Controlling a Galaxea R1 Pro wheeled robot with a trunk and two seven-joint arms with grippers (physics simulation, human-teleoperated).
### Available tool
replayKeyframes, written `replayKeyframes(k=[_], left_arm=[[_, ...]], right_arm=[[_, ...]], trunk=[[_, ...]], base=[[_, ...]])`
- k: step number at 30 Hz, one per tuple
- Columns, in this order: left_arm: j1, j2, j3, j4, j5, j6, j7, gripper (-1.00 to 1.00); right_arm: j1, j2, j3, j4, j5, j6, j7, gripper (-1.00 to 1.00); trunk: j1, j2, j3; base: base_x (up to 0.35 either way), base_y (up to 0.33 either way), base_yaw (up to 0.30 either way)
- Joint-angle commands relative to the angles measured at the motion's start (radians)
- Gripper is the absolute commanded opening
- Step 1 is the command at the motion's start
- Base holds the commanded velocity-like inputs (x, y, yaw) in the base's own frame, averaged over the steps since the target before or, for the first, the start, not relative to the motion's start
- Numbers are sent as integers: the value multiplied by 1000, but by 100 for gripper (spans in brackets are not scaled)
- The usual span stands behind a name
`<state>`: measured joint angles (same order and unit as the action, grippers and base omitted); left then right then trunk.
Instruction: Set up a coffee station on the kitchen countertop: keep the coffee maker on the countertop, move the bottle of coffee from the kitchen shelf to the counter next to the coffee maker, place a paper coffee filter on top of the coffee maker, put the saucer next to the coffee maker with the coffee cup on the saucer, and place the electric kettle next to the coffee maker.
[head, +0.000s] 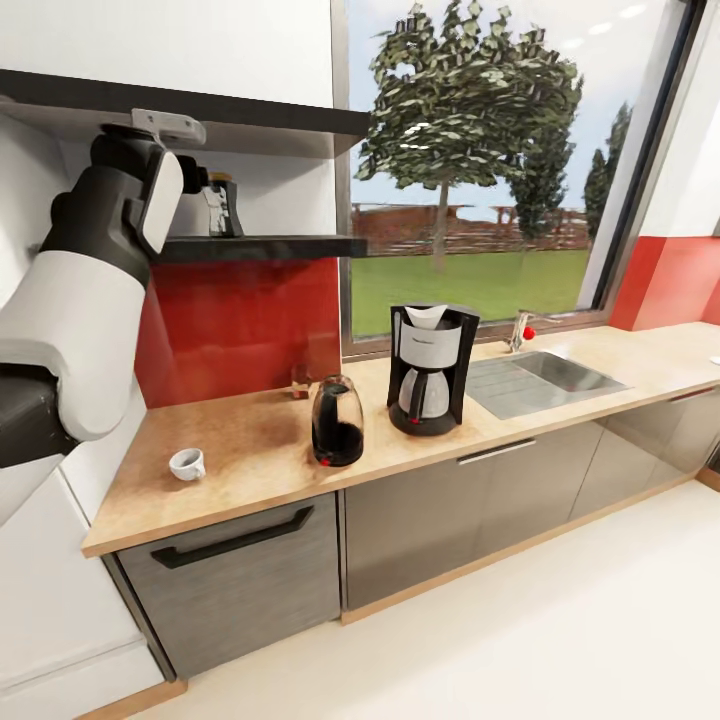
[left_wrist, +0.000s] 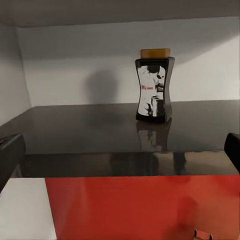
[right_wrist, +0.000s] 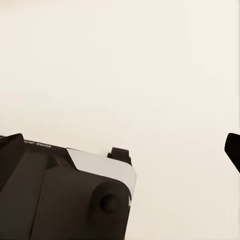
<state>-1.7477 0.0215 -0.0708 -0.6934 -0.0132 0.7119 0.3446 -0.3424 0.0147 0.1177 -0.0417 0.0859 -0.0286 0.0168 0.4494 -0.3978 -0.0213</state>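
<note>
Bright, even daylight from the window (head: 470, 170) across the countertop (head: 240, 440); soft, short shadows beside the kettle (head: 337, 422) and coffee maker (head: 430, 368). Dimmer under the shelf (head: 250, 247), its glossy dark top (left_wrist: 120, 135) mirroring the jar (left_wrist: 154, 85) and throwing a faint grey shadow on the white wall behind. Slightly soft, blotchy rendering throughout, tree foliage smeared. Straight lines leaning toward the edges of the head view. Flat, pale cream, shadowless background in the right wrist view.
</note>
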Motion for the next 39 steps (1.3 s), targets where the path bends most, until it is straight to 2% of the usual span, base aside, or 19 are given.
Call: replayKeyframes(k=[1, 4, 11, 15, 21, 33, 39], left_arm=[[0, 0, -7, -1, -4, 7, 15, 100], [1, -3, -8, -1, -8, 6, 41, 100], [3, -6, 1, -1, -7, 5, 46, 100], [4, -6, 2, -1, -7, 6, 46, 100], [4, -6, 2, -1, -7, 6, 47, 100], [4, -28, 2, -1, -4, 7, 44, 100], [4, -29, 3, -1, -4, 7, 45, 100]], right_arm=[[-1, -3, 2, 3, 9, -2, 0, 100], [-1, -15, 2, 5, 9, 1, 1, 100], [3, -42, 3, 15, 14, 16, 3, 100], [7, -52, 3, 15, 14, 50, 3, 100], [32, -54, 3, 16, 14, 76, 2, 100], [36, -55, 3, 14, 14, 76, 0, 100], [36, -54, 4, 14, 14, 74, 0, 100]], trunk=[[1, -2, -2], [1, -2, -2], [1, -2, -8], [1, -2, -12], [1, -2, -17], [1, -2, -17], [1, -2, -17]], base=[[0, 0, 0], [17, 0, 0], [284, 0, 118], [334, -1, 190], [327, -68, 114], [141, -88, 5], [233, -156, 0]])
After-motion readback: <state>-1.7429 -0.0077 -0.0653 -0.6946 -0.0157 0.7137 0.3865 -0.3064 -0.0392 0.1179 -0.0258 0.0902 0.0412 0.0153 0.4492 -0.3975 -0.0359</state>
